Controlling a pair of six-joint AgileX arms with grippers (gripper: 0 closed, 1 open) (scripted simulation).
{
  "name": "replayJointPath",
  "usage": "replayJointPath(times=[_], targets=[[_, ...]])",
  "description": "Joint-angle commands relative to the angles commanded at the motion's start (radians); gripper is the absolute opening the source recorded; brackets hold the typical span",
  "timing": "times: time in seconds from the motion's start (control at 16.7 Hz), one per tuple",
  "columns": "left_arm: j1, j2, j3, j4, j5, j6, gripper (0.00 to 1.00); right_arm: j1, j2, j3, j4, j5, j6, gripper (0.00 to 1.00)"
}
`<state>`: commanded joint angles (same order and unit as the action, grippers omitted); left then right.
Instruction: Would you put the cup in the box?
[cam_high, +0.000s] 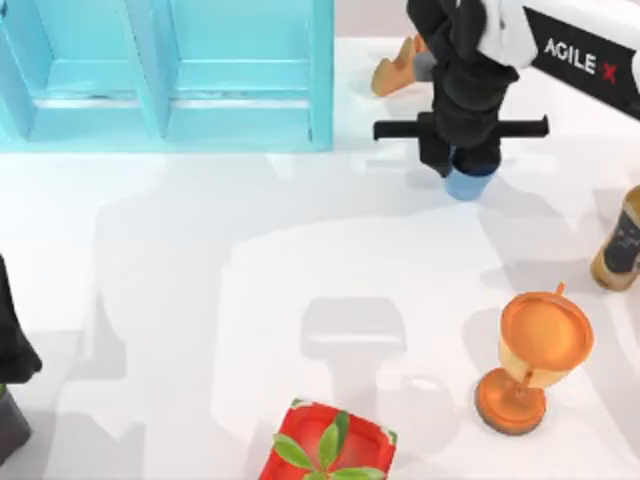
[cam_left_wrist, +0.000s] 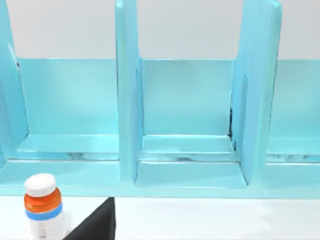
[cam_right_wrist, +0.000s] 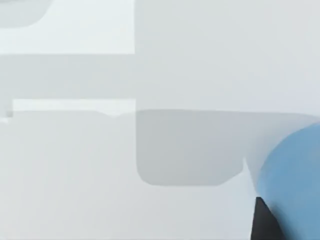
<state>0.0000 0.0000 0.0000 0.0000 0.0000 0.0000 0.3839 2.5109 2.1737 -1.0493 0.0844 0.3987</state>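
The right claw (cam_high: 466, 165) hangs over the far right part of the white counter (cam_high: 200, 300), just to the right of the light blue box (cam_high: 165, 75). The cup (cam_high: 467, 184), a small plain blue tumbler, sits directly under this claw; from above only its lower part peeks out beneath the black wrist and fingers. In the right wrist view the cup (cam_right_wrist: 292, 185) looms close as a pale blue curve, with a dark fingertip (cam_right_wrist: 265, 222) pressed against its side, so the claw appears closed around the cup. Whether the cup is lifted off the counter cannot be told.

The box stands at the far left edge of the counter, its open compartments split by upright dividers, and the cup lies outside it, beyond its right wall.

The left claw (cam_high: 12, 355) is parked at the near left edge of the counter; how far it is open cannot be told.

An orange stemmed goblet (cam_high: 535, 355) stands near the right front, well apart from the cup.
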Motion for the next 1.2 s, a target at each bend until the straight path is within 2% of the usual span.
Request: replayJointPath(times=[0.18, 0.36, 0.54, 0.84, 1.02, 1.2], targets=[[0.0, 0.0, 0.0, 0.0, 0.0, 0.0, 1.0, -0.036, -0.037, -0.014, 0.002, 0.007, -0.023, 0.0], [0.0, 0.0, 0.0, 0.0, 0.0, 0.0, 1.0, -0.164, -0.164, -0.071, -0.009, 0.021, -0.089, 0.0], [0.0, 0.0, 0.0, 0.0, 0.0, 0.0, 1.0, -0.348, -0.33, -0.187, -0.06, 0.024, -0.231, 0.0], [0.0, 0.0, 0.0, 0.0, 0.0, 0.0, 1.0, -0.623, -0.582, -0.43, -0.216, -0.016, -0.562, 0.0], [0.0, 0.0, 0.0, 0.0, 0.0, 0.0, 1.0, -0.709, -0.689, -0.533, -0.295, -0.057, -0.696, 0.0], [0.0, 0.0, 0.0, 0.0, 0.0, 0.0, 1.0, -0.737, -0.73, -0.569, -0.326, -0.078, -0.74, 0.0]])
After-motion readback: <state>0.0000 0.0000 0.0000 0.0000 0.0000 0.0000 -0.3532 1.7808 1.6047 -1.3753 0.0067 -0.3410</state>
